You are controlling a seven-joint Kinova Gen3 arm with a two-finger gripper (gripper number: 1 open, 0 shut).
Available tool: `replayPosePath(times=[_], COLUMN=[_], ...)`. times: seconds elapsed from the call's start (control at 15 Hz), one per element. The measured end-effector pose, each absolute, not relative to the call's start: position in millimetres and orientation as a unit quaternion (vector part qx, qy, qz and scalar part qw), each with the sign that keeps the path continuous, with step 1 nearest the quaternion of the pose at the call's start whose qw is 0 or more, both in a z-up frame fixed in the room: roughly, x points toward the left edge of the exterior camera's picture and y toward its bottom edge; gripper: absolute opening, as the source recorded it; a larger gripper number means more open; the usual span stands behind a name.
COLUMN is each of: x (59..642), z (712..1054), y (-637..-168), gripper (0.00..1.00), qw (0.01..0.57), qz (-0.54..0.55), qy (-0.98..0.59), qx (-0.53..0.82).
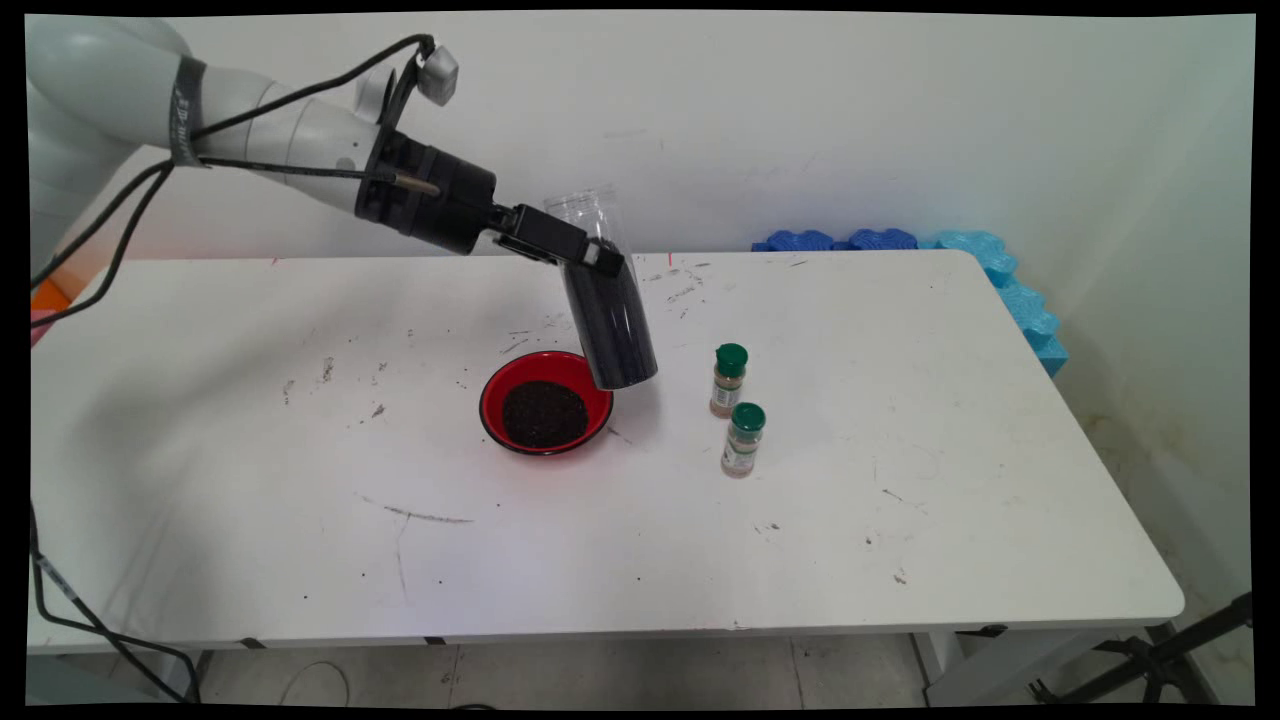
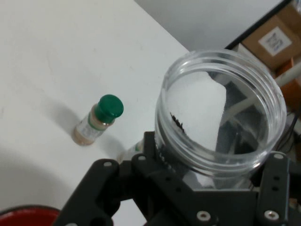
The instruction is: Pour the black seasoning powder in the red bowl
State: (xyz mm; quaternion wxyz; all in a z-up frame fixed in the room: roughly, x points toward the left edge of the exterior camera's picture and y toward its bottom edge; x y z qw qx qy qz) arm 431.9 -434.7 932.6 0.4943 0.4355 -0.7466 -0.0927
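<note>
My gripper (image 1: 592,256) is shut on a clear plastic jar (image 1: 608,310) and holds it by its upper part. The jar is tilted a little, open mouth up, and dark grains fill its lower part. Its base hangs just above the right rim of a red bowl (image 1: 497,385), which holds a heap of the same dark grains. In the hand view the jar's open mouth (image 2: 221,117) fills the right half above my gripper (image 2: 214,172), and the bowl's rim (image 2: 28,214) shows at the bottom left. Two green-capped spice bottles (image 1: 728,380) (image 1: 742,440) stand to the right of the bowl.
Blue foam pieces (image 1: 870,240) lie along the wall at the table's (image 1: 900,560) back right corner. An orange object (image 1: 45,295) sits at the far left edge. One spice bottle (image 2: 96,122) stands beyond the gripper in the hand view. Cardboard boxes (image 2: 277,37) sit off the table.
</note>
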Motion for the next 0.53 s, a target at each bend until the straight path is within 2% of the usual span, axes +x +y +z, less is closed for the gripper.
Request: replayPosePath(times=[0.53], x=[416.7], z=[943.8], y=[-422.0], gripper=[0.00], qw=[0.497], qz=[-0.010], qy=[-0.817], qx=[0.293])
